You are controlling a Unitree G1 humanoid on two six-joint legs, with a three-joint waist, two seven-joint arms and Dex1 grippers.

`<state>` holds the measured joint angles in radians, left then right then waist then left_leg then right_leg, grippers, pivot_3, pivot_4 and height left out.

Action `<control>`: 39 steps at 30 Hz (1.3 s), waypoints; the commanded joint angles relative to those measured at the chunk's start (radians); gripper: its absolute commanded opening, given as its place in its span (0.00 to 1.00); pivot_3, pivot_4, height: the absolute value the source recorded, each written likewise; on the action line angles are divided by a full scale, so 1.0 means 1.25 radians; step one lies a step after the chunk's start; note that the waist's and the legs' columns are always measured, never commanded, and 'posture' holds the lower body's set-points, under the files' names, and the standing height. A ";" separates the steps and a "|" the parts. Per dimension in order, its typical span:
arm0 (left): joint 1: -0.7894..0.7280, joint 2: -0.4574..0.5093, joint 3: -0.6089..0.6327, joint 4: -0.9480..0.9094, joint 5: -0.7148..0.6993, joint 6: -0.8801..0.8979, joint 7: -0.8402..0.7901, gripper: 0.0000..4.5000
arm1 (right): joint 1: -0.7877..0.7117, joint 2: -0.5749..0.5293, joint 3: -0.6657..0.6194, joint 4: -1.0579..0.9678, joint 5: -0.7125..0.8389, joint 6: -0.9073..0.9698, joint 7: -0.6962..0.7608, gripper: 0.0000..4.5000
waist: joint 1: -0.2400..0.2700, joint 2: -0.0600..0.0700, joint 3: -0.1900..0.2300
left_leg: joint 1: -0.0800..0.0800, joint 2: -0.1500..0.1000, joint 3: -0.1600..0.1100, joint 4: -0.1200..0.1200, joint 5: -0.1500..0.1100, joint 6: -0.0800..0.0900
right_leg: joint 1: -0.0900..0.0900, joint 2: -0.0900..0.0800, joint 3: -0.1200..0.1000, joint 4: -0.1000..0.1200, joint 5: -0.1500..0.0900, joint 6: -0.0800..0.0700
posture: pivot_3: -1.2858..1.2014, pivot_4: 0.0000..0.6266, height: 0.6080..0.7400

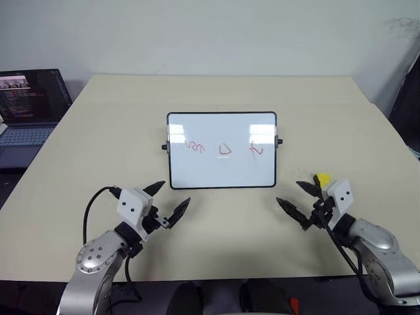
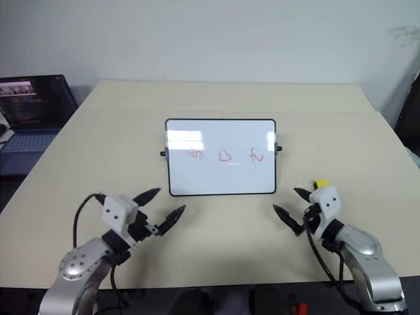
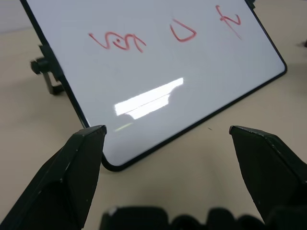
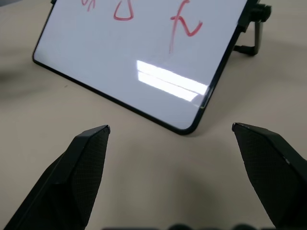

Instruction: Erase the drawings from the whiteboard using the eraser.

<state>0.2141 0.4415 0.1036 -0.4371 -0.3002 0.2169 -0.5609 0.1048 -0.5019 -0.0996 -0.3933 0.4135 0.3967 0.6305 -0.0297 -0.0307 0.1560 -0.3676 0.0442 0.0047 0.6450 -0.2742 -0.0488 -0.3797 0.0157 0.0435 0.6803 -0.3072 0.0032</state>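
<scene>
Three red marker drawings (image 1: 225, 149) sit untouched in a row across the small glossy whiteboard with a thin black frame (image 1: 222, 172): a squiggly word, a U-like shape and an f-like mark. Nothing has been wiped, so by the look of it the whole job is still ahead.

The board stands propped and tilted back on the pale beige worktop (image 1: 79, 170), ahead of both arms and between them. The left end effector (image 1: 172, 200) hovers just short of the board's near left corner, its two black fingers spread wide and holding nothing. The right end effector (image 1: 298, 199) hovers off the near right corner, its fingers likewise wide apart and empty; from its wrist camera, bare worktop shows between the fingers with the board's lower edge beyond.

The tiny bright yellow eraser block (image 1: 322, 178) lies on the worktop just beyond the right end effector, close to its outer finger, and apart from the board's right side. It is not gripped. I'd judge the first step is picking it up, most likely with the right arm, then rubbing across all three marks. Such a small block may be fiddly to pinch. An open dark laptop (image 1: 29, 108) sits far off beyond the left end effector, well clear of the work.
</scene>
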 commanded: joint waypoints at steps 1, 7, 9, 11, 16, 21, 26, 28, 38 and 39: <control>-0.018 -0.008 -0.020 -0.020 -0.004 -0.017 -0.007 1.00 | -0.011 -0.020 -0.029 -0.029 0.013 0.014 -0.001 0.99 | 0.000 0.000 0.000 | 0.000 0.000 0.000 0.000 0.000 0.000 | 0.000 0.000 0.000 0.000 0.000 0.000 | 0.52 0.24 1.00; -0.021 -0.027 -0.029 -0.008 0.002 -0.033 0.009 1.00 | -0.020 -0.033 -0.026 -0.037 -0.003 0.010 -0.011 0.99 | -0.001 0.001 0.000 | 0.000 0.000 0.000 0.000 0.000 0.000 | 0.000 0.000 0.000 0.000 -0.001 0.002 | 0.52 0.24 1.00; -0.016 -0.020 -0.039 -0.019 -0.001 -0.032 -0.005 1.00 | -0.024 -0.040 -0.034 -0.049 0.001 0.014 -0.011 0.99 | -0.001 0.000 0.000 | 0.000 0.000 0.000 0.000 0.000 0.000 | 0.000 0.000 0.000 0.000 -0.001 0.002 | 0.52 0.24 1.00; -0.012 -0.003 -0.038 -0.018 0.002 -0.039 -0.026 1.00 | -0.028 -0.036 -0.047 -0.058 0.003 0.020 -0.031 0.99 | 0.000 0.000 0.001 | 0.000 0.000 0.000 0.000 0.000 0.000 | 0.000 0.000 0.000 0.000 -0.001 0.002 | 0.52 0.24 1.00; -0.036 0.038 -0.018 -0.042 -0.040 -0.005 -0.065 1.00 | -0.028 -0.011 -0.053 -0.109 0.044 0.085 -0.080 0.99 | 0.000 0.001 0.001 | 0.000 0.000 0.000 0.000 0.000 0.000 | 0.000 0.000 0.000 0.000 -0.001 0.002 | 0.52 0.24 1.00; -0.097 0.097 -0.028 -0.062 -0.106 0.068 -0.129 1.00 | -0.041 0.036 -0.081 -0.147 0.053 0.125 -0.174 0.99 | 0.000 0.001 0.001 | 0.000 0.000 0.000 0.000 0.000 0.000 | 0.000 0.000 0.000 0.000 -0.001 0.002 | 0.52 0.24 1.00; -0.212 0.145 -0.091 -0.023 -0.106 0.063 -0.235 1.00 | -0.039 0.071 -0.147 -0.167 0.027 0.153 -0.287 0.99 | 0.002 0.001 0.001 | -0.001 0.000 0.000 0.000 0.000 0.000 | 0.000 0.000 0.000 0.000 -0.001 0.002 | 0.52 0.24 1.00; -0.252 0.157 -0.125 -0.016 -0.102 0.062 -0.276 1.00 | -0.042 0.073 -0.168 -0.152 0.026 0.179 -0.316 0.99 | 0.001 0.001 0.001 | -0.001 0.000 0.000 0.000 0.000 0.000 | -0.001 0.000 0.000 0.000 -0.001 0.002 | 0.52 0.24 1.00; -0.334 0.174 -0.143 0.044 -0.108 0.059 -0.359 1.00 | -0.152 0.066 -0.183 -0.053 -0.003 0.324 -0.432 0.99 | -0.002 0.003 0.002 | -0.008 0.000 0.000 0.000 0.000 0.000 | -0.008 0.001 0.000 0.001 0.000 -0.001 | 0.52 0.24 1.00; -0.339 0.174 -0.140 0.056 -0.106 0.055 -0.361 1.00 | -0.162 0.067 -0.186 -0.035 -0.007 0.339 -0.440 0.99 | -0.002 0.003 0.002 | -0.008 0.000 0.000 0.001 0.000 0.000 | -0.008 0.001 0.000 0.001 0.001 -0.001 | 0.52 0.24 1.00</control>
<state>-0.1924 0.6565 -0.0949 -0.3738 -0.4314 0.3117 -1.0037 -0.0828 -0.4071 -0.3035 -0.4497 0.4141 0.7960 0.0970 -0.0318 -0.0272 0.1587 -0.3779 0.0437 0.0049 0.6460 -0.2740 -0.0490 -0.3891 0.0171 0.0438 0.6809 -0.3065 0.0022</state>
